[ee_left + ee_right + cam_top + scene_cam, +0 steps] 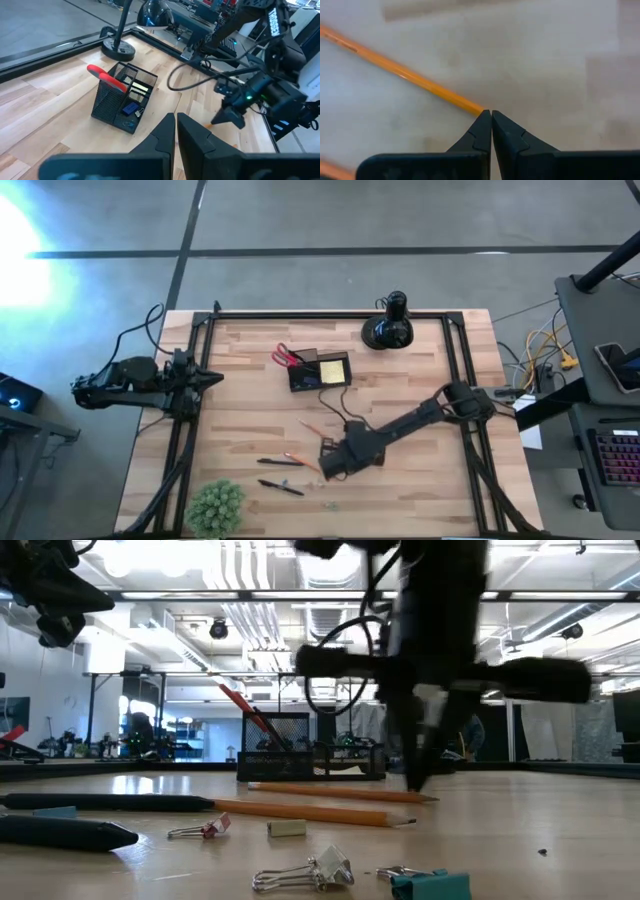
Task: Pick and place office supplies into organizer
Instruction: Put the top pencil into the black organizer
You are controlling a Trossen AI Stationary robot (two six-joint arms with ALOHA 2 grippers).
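While the left hand [175, 131] waits with its fingers pressed together and empty at the desk's left edge, the right hand [491, 125] works low over the desk's front-centre; its fingers are likewise closed tip to tip, gripping nothing.
Item, orange pencil [402, 75]: lies flat on the bare wood, its near end just at the right hand's fingertips, touching or all but; I cannot tell which; long axis runs diagonally away from the tips, so the shaft lies off to one side of the hand rather than between its fingers.
Item, second pencil [340, 792]: seen from desk height, lies parallel in front of the first, sharpened point toward the hand.
Item, pens [282, 487]: two dark ones, near the front edge, left of the right hand, long axes roughly along that edge.
Item, organizer [320, 370]: mesh box toward the back edge at centre, red-handled scissors [289, 356] standing in it, yellow pad [333, 369] within.
Judgement: right arm is far the nearer; fingers must open and straddle the shaft crosswise.
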